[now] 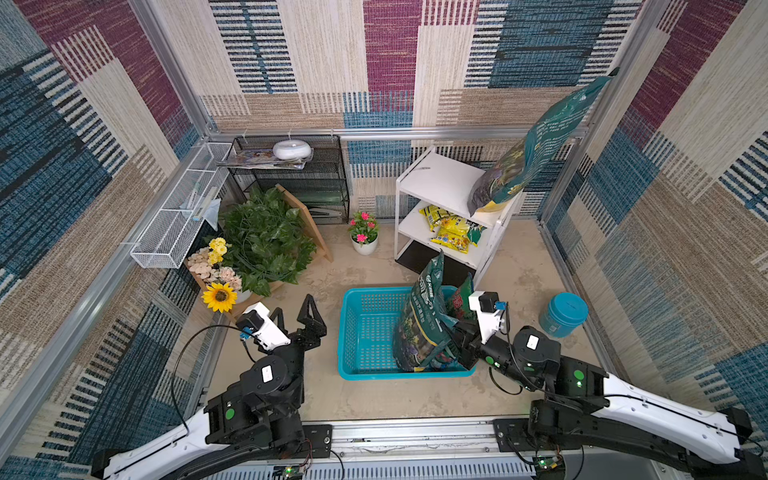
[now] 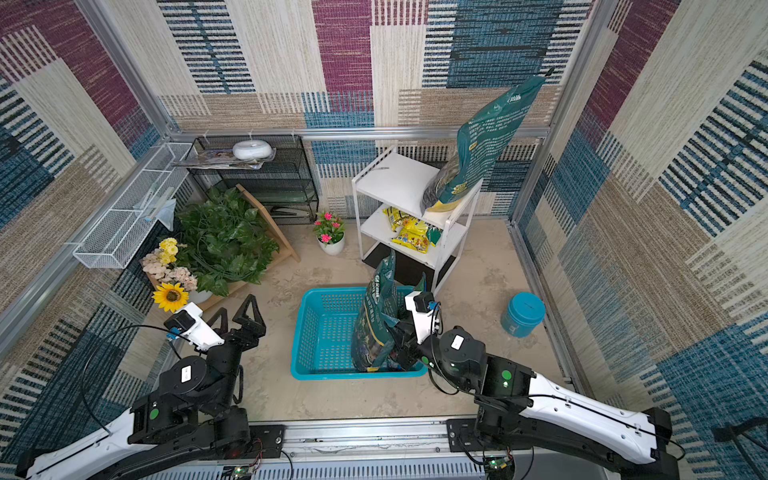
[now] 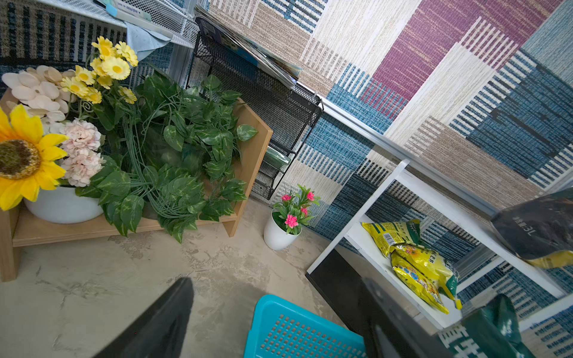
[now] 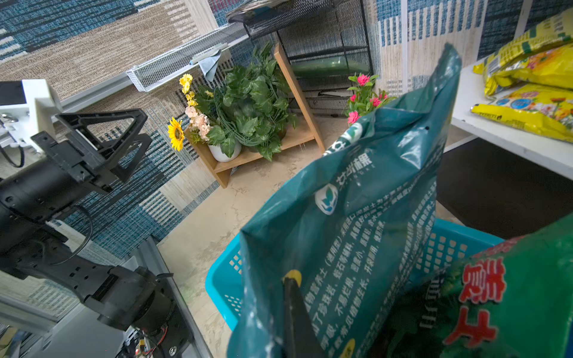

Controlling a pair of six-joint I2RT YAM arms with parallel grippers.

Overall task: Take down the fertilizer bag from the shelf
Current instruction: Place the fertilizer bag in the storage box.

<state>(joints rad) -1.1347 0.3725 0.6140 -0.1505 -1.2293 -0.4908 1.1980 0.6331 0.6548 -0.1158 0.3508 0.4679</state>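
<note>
Patchwork carpet walls close three sides of a beige floor (image 1: pixel 374 399), and a metal rail (image 1: pixel 415 432) bounds the near edge. Open floor lies between the blue basket (image 1: pixel 365 332) and the wooden plant stand (image 1: pixel 309 224), and in a strip between basket and rail. The shelf (image 1: pixel 436 178) stands in the far right corner, its base just beyond the basket's far rim.

The fertilizer bag (image 1: pixel 419 320) is off the shelf. It stands upright in the right half of the basket, with its top edge rising past the far rim. The right gripper (image 1: pixel 455 340) is clenched on its upper part. The left gripper (image 1: pixel 293 305) hangs over bare floor left of the basket, jaws spread and holding nothing.

A second green bag (image 1: pixel 540 141) rests on the top board, leaning into the wall corner and overhanging the board's right edge. Yellow packets (image 1: pixel 451 230) lie on the lower board.

Both top views show a teal canister (image 2: pixel 523 313) on the floor right of the basket, which neither wrist view shows. The right wrist view alone shows one black finger (image 4: pixel 291 297) pressed on the bag's printed face, the other finger hidden. It also shows a smaller green packet with red characters (image 4: pixel 496 294) beside the bag. The left wrist view shows the shelf's black base panel (image 3: pixel 335 285) and the lower end of the second bag
</note>
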